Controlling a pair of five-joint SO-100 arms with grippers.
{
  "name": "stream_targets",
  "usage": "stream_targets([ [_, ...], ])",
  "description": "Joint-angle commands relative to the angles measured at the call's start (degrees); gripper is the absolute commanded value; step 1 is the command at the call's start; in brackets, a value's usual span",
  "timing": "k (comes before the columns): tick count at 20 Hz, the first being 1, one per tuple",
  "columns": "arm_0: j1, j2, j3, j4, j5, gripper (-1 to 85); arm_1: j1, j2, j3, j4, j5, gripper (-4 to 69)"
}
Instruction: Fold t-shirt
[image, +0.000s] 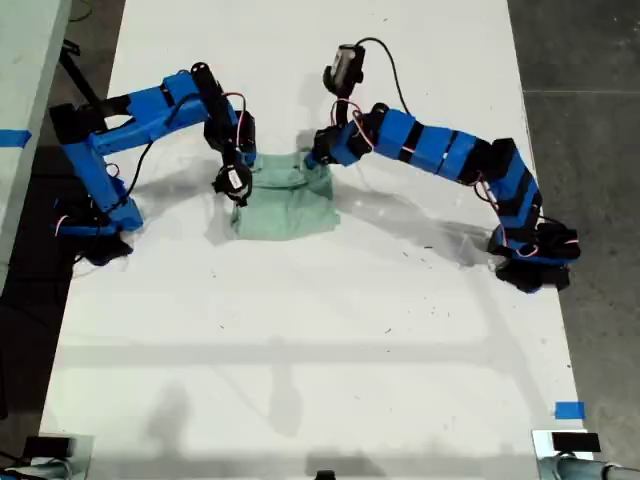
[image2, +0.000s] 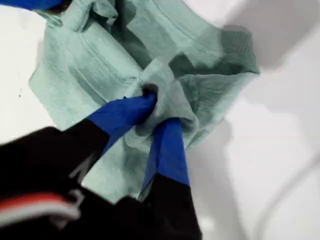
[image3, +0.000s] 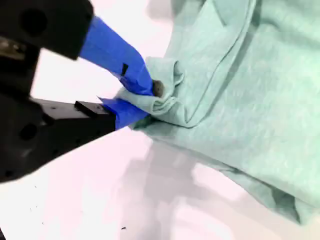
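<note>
Exterior view shows both arms meeting over the t-shirt, which lies bunched and partly folded on the white table, a little toward the far edge and left of centre. My first gripper is clamped on a thick pinch of the mint fabric, the two blue jaws pressed in from either side with cloth bulging between them. My second gripper is likewise shut on a small rolled fold at an edge of the shirt, with the rest of the cloth spreading away from it across the table. Which arm in the exterior view is first and which is second I cannot settle, since both wrist views show only fabric at the jaws. In that view one gripper holds the shirt's left far corner and the other its right far corner, so the held edge runs left to right between them and the loose body lies nearer the camera; the grippers, I judge, are about to let that edge go at the far side. Sleeves and neckline are buried in the crumple, and the layering underneath is hidden
</note>
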Motion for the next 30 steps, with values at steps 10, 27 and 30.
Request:
stream_targets([
  [10,-17.14,46.67,3.60,8.44,3.60,30.6,13.89,39.46,5.62,19.95,-5.36,16.9],
  [27,20.57,109.25,79.01,-10.28,-15.29,0.1,-10.63,129.90,109.42,10.55,23.20,-1.1],
  [30,20.21,110.74,83.76,-10.72,-15.29,0.1,-12.39,113.38,104.06,-1.85,20.30,-1.1],
])
